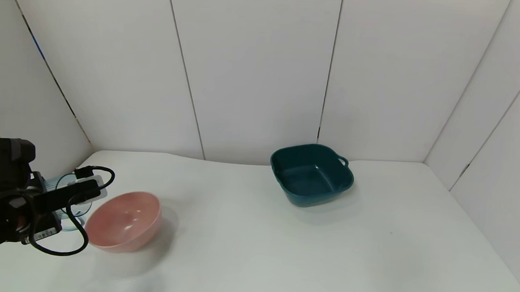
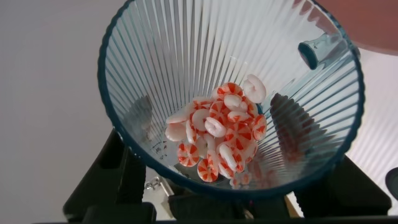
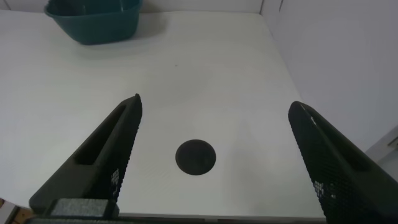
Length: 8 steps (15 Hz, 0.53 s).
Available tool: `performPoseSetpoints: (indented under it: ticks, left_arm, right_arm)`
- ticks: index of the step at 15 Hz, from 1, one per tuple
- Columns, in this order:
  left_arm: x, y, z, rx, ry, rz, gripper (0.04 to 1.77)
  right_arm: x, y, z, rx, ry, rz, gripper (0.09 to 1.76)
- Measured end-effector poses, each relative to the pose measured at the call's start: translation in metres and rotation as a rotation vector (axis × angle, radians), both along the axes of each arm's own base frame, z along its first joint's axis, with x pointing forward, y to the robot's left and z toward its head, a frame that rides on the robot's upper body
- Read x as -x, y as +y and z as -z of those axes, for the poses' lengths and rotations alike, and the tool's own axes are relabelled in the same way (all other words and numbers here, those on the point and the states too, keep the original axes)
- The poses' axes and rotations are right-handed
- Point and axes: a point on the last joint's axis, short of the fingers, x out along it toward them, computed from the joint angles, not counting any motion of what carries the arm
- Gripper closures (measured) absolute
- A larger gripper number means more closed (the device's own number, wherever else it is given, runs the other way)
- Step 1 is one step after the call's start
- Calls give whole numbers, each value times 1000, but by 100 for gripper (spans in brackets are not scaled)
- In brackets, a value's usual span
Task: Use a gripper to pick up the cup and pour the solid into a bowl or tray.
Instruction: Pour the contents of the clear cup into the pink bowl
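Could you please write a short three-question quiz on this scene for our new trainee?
1. True or false: the left pincer is shut on the cup.
2. Where is the solid now? A) in the pink bowl B) in the cup C) in the teal tray
3. In a few words: how does the right pincer stand, and does it hold anything?

Key
1. True: in the left wrist view its fingers flank the cup beside the pink bowl.
2. B: the red and white pieces lie in the cup.
3. Open, holding nothing, above the table.
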Motion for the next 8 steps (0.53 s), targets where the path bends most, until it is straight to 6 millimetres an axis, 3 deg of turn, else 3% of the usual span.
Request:
performPoseSetpoints:
  ticks: [8]
  left_arm:
    - [-6,-1,3,-82,65,12,52]
  right_arm:
    - [0,0,0,0,0,0,14]
